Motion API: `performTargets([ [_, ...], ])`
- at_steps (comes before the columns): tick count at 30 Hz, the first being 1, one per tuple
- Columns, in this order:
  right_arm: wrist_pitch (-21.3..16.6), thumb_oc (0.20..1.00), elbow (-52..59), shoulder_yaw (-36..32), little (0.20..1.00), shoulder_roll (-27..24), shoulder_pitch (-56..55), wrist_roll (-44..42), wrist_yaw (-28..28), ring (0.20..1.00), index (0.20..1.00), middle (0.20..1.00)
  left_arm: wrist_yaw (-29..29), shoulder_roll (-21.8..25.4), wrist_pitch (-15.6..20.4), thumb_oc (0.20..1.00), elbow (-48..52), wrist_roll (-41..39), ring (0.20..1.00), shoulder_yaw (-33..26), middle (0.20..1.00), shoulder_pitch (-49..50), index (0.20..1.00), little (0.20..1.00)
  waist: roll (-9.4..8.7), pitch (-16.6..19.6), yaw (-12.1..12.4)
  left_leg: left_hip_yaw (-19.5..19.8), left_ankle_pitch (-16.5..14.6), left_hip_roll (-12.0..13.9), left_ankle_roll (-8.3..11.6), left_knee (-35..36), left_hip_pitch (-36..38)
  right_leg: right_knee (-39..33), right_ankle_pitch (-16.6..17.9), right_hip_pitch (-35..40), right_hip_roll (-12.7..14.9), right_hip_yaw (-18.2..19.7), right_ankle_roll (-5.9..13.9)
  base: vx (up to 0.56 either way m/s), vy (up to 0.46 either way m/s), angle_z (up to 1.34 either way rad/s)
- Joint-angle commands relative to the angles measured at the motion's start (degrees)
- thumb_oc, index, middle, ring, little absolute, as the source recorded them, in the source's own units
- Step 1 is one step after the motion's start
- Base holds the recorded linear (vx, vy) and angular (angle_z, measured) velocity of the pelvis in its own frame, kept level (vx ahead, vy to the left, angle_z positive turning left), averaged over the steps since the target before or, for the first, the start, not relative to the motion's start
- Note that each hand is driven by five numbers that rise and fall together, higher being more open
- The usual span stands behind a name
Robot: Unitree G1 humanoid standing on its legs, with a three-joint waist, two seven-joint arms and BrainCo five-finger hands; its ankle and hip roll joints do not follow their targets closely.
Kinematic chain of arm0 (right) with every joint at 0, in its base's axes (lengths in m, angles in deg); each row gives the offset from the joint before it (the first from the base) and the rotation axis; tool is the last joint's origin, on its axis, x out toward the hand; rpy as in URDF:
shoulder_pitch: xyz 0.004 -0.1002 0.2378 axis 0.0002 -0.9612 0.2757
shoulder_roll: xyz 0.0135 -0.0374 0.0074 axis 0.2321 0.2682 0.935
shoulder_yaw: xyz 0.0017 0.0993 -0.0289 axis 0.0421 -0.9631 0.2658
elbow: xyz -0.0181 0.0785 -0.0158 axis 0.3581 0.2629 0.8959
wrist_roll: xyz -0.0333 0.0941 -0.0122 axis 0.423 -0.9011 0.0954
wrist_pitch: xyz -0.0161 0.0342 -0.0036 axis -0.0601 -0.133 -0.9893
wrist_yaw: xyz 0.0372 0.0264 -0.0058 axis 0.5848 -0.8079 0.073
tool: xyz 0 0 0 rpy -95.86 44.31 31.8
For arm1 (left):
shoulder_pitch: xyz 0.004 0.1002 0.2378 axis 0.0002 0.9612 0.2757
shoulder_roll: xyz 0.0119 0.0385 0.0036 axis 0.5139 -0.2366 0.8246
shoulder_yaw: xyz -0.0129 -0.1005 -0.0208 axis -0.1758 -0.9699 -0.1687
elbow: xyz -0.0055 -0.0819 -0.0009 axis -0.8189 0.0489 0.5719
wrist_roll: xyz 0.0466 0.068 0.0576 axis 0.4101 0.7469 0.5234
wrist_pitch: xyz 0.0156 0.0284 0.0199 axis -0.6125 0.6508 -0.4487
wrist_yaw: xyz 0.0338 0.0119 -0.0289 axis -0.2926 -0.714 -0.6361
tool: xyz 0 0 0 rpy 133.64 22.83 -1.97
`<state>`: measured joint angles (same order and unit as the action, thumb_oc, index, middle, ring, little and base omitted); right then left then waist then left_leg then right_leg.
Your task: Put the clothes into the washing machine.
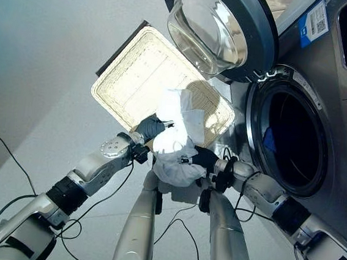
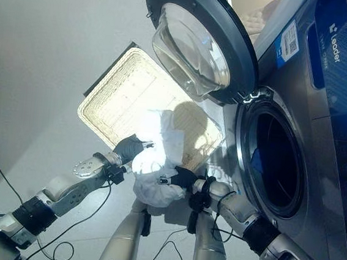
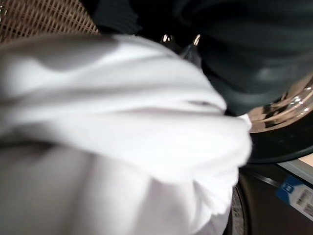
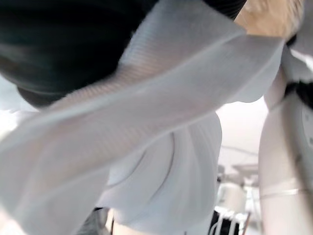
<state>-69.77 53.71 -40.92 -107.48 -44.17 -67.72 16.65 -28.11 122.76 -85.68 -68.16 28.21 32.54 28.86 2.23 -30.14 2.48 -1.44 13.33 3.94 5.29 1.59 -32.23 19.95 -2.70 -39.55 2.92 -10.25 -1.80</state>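
- I see the washer [image 1: 325, 89] at the right with its door [image 1: 232, 31] swung wide open and something blue [image 1: 270, 139] inside the dark drum [image 1: 292, 138].
- The wicker basket [image 1: 136, 71] lies on the floor just beside the washer, under the open door.
- The white cloth [image 1: 177, 144] hangs bunched between my two hands over the basket's near edge, outside the drum.
- My left hand [image 1: 151, 128] is at the cloth's left side; I cannot tell how its fingers sit.
- My right hand [image 1: 202, 158] is against the cloth's lower right, fingers buried in the folds, so I cannot tell its grip.
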Motion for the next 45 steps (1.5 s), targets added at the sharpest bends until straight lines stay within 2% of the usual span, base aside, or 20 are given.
performTargets([
  [1, -1.69, 0.2, 4.52, -0.25, 0.2, 4.9, 0.05, -6.81, -1.18, 0.2, 0.2, 0.2, 3.04, -1.99, 2.52, 1.0, 1.14, 5.14, 1.0, 0.87, 1.0, -0.55, 1.0, 1.0, -2.33, 0.34, -1.51, -3.16, -3.69, -5.98, -1.46, -1.2, 0.78, -17.76, 11.94, 6.42, -0.8, -2.87, 6.58, 0.0, 0.0, 0.0],
  [3, -1.44, 0.2, 4.26, -0.62, 0.2, 5.44, -0.51, -7.85, -0.41, 0.2, 0.2, 0.2, 4.31, -1.83, 2.2, 1.0, 0.8, 6.03, 1.0, 0.88, 1.0, -0.35, 1.0, 1.0, -2.26, 0.34, -1.51, -3.12, -3.59, -6.02, -1.49, -1.19, 0.55, -17.72, 12.01, 6.19, -0.86, -2.84, 6.58, 0.01, -0.004, -0.03],
  [7, -0.43, 0.2, 1.25, -2.74, 0.2, 6.62, -2.67, -13.52, 0.38, 0.2, 0.2, 0.2, 17.27, -1.16, 2.27, 1.0, -1.95, 18.57, 1.0, -0.2, 1.0, 0.57, 1.0, 1.0, -1.86, 0.34, -1.46, -2.75, -3.43, -6.25, -1.44, -1.6, -0.12, -17.68, 12.04, 5.84, -0.79, -2.92, 6.63, 0.0, 0.0, 0.0],
  [8, -0.43, 0.2, 1.25, -2.74, 0.2, 6.62, -2.67, -13.52, 0.38, 0.2, 0.2, 0.2, 17.27, -1.16, 2.27, 1.0, -1.95, 18.57, 1.0, -0.2, 1.0, 0.57, 1.0, 1.0, -1.86, 0.34, -1.46, -2.75, -3.43, -6.25, -1.44, -1.6, -0.12, -17.68, 12.04, 5.84, -0.79, -2.92, 6.63, 0.03, -0.012, 0.0],
  [9, -1.08, 0.2, -0.6, -4.16, 0.2, 7.44, -3.32, -15.37, 1.74, 0.2, 0.2, 0.2, 25.65, -0.85, -0.7, 1.0, -4.0, 20.98, 1.0, -1.28, 1.0, 0.78, 1.0, 1.0, -1.66, 0.34, -1.42, -2.55, -3.32, -6.32, -1.43, -1.78, -0.51, -17.45, 12.03, 5.46, -0.77, -2.92, 6.65, 0.0, 0.0, 0.0],
  [17, -7.44, 0.2, -5.38, -11.01, 0.2, 9.43, -7.19, -27.76, 10.54, 0.2, 0.2, 0.2, 43.67, -2.93, -1.09, 1.0, -9.56, 23.14, 1.0, -9.41, 1.0, 5.05, 1.0, 1.0, -1.39, 0.34, -1.7, -2.9, -3.45, -6.05, -1.08, -2.27, -1.42, -17.0, 11.71, 4.41, -0.52, -2.51, 6.73, 0.01, -0.005, -0.01],
  [20, -15.43, 0.2, -8.81, -17.61, 0.2, 10.53, -7.86, -38.73, 18.37, 0.2, 0.2, 0.2, 46.63, -5.46, 1.28, 1.0, -13.52, 21.76, 1.0, -13.33, 1.0, 7.31, 1.0, 1.0, -0.71, 0.34, -2.01, -3.45, -3.84, -5.81, -1.03, -2.61, -1.79, -16.27, 11.32, 3.58, -0.48, -1.77, 6.64, 0.01, 0.013, -0.02],
  [24, -25.04, 0.2, -10.76, -28.05, 0.2, 11.88, -9.68, -50.69, 22.35, 0.2, 0.2, 0.2, 45.95, -7.33, 2.67, 1.0, -17.16, 19.84, 1.0, -16.16, 1.0, 11.41, 1.0, 1.0, 0.36, 0.34, -2.48, -4.06, -4.44, -5.51, -1.16, -3.1, -1.83, -14.93, 10.53, 3.03, -0.59, -0.76, 6.52, 0.03, 0.04, -0.11],
  [30, -40.93, 0.2, -12.72, -43.32, 0.2, 7.84, -7.14, -55.62, 33.93, 0.2, 0.2, 0.2, 39.61, -7.96, 5.77, 1.0, -21.93, 17.6, 1.0, -18.12, 1.0, 15.7, 1.0, 1.0, 1.0, 0.34, -2.7, -4.31, -5.18, -5.33, -1.18, -3.04, -1.33, -14.87, 10.45, 3.45, -0.58, -0.1, 6.84, 0.02, -0.01, -0.04],
  [33, -51.69, 0.2, -16.33, -54.58, 0.2, -0.11, -3.26, -56.42, 43.89, 0.2, 0.2, 0.2, 35.69, -7.0, 7.16, 1.0, -21.96, 18.15, 1.0, -16.47, 1.0, 18.12, 1.0, 1.0, 1.25, 0.34, -2.44, -3.82, -6.24, -5.46, -1.28, -3.52, -0.99, -14.67, 10.05, 3.99, -0.65, -0.08, 6.96, 0.03, -0.04, -0.02],
  [34, -59.12, 0.2, -17.98, -56.9, 0.2, -2.08, -2.02, -59.43, 43.33, 0.2, 0.2, 0.2, 34.58, -6.85, 8.02, 1.0, -22.12, 16.94, 1.0, -15.85, 1.0, 18.53, 1.0, 1.0, 1.44, 0.34, -2.32, -3.59, -6.56, -5.5, -1.34, -3.56, -0.89, -14.62, 9.93, 4.08, -0.76, 0.02, 6.97, 0.01, -0.03, 0.04],
  [36, -68.52, 0.2, -18.6, -62.16, 0.2, -3.63, -1.46, -57.7, 44.62, 0.2, 0.2, 0.2, 33.52, -6.28, 8.37, 1.0, -21.94, 16.27, 1.0, -14.6, 1.0, 19.25, 1.0, 1.0, 1.55, 0.34, -2.5, -2.97, -6.74, -5.76, -1.4, -3.49, -0.86, -14.52, 9.83, 4.21, -0.8, 0.09, 7.05, 0.01, -0.012, 0.03],
  [37, -75.28, 0.2, -17.27, -63.93, 0.2, -3.58, -2.74, -54.9, 48.73, 0.2, 0.2, 0.2, 32.77, -5.42, 7.99, 1.0, -20.71, 15.16, 1.0, -13.55, 1.0, 19.36, 1.0, 1.0, 1.71, 0.34, -2.61, -2.54, -6.88, -5.94, -1.53, -3.56, -0.96, -14.28, 9.87, 3.92, -1.02, 0.41, 7.09, 0.03, -0.048, 0.02],
  [38, -78.08, 0.504, -17.43, -65.4, 0.504, -3.79, -2.97, -48.79, 53.88, 0.504, 0.504, 0.504, 32.64, -5.5, 6.58, 1.0, -19.7, 15.72, 1.0, -12.58, 1.0, 19.14, 1.0, 1.0, 1.81, 0.34, -2.84, -2.19, -6.92, -6.21, -1.68, -3.58, -1.15, -14.33, 10.13, 3.64, -1.01, 0.77, 7.22, -0.01, -0.039, 0.02],
  [39, -78.1, 0.639, -17.45, -65.69, 0.639, -3.94, -2.83, -45.75, 56.44, 0.639, 0.639, 0.639, 32.69, -5.51, 6.31, 1.0, -19.46, 15.94, 1.0, -12.53, 1.0, 18.88, 1.0, 1.0, 1.85, 0.34, -2.83, -2.2, -6.53, -6.26, -1.75, -3.62, -1.67, -14.41, 10.58, 3.17, -0.97, 0.76, 7.15, -0.01, -0.045, 0.05],
  [40, -78.35, 1.0, -18.58, -65.75, 1.0, -6.73, -2.71, -31.4, 68.12, 1.0, 1.0, 1.0, 31.38, -5.13, 4.82, 1.0, -18.19, 16.48, 1.0, -11.55, 1.0, 18.43, 1.0, 1.0, 2.06, 0.34, -2.75, -1.84, -6.67, -6.65, -2.08, -3.63, -1.79, -14.63, 10.82, 3.07, -0.71, 0.74, 7.28, -0.02, -0.037, 0.0],
  [42, -74.81, 1.0, -15.26, -64.98, 1.0, -7.66, -1.59, -22.82, 74.54, 1.0, 1.0, 1.0, 30.36, -5.24, 3.64, 1.0, -17.61, 15.77, 1.0, -10.61, 1.0, 18.16, 1.0, 1.0, 2.45, 0.34, -2.66, -1.61, -6.59, -6.93, -2.14, -4.06, -2.48, -14.54, 11.25, 2.35, -0.45, 0.74, 7.42, -0.01, -0.019, 0.0],
  [43, -73.34, 1.0, -14.07, -63.55, 1.0, -7.33, -0.7, -24.2, 73.31, 1.0, 1.0, 1.0, 29.32, -5.69, 3.79, 1.0, -18.3, 15.98, 1.0, -10.24, 1.0, 18.16, 1.0, 1.0, 2.73, 0.34, -2.37, -1.67, -6.49, -7.07, -2.21, -4.06, -2.62, -14.7, 11.42, 2.32, -0.17, 0.5, 7.48, 0.0, 0.0, 0.0],
  [44, -71.23, 1.0, -13.1, -62.33, 1.0, -6.61, -0.26, -30.63, 66.85, 1.0, 1.0, 1.0, 28.72, -6.18, 3.79, 1.0, -18.92, 15.68, 1.0, -9.72, 1.0, 18.46, 1.0, 1.0, 2.98, 0.34, -2.24, -1.66, -6.85, -7.08, -2.25, -3.85, -2.02, -14.89, 11.06, 2.94, -0.01, 0.38, 7.59, 0.01, -0.029, -0.07],
  [45, -67.44, 1.0, -14.16, -60.94, 1.0, -5.45, 0.45, -46.21, 51.69, 1.0, 1.0, 1.0, 28.05, -6.71, 3.9, 1.0, -19.68, 16.62, 1.0, -9.06, 1.0, 18.49, 1.0, 1.0, 3.18, 0.34, -1.97, -1.63, -6.75, -7.3, -2.35, -3.99, -2.14, -15.02, 11.2, 2.98, 0.25, 0.14, 7.55, 0.0, -0.034, -0.11],
])
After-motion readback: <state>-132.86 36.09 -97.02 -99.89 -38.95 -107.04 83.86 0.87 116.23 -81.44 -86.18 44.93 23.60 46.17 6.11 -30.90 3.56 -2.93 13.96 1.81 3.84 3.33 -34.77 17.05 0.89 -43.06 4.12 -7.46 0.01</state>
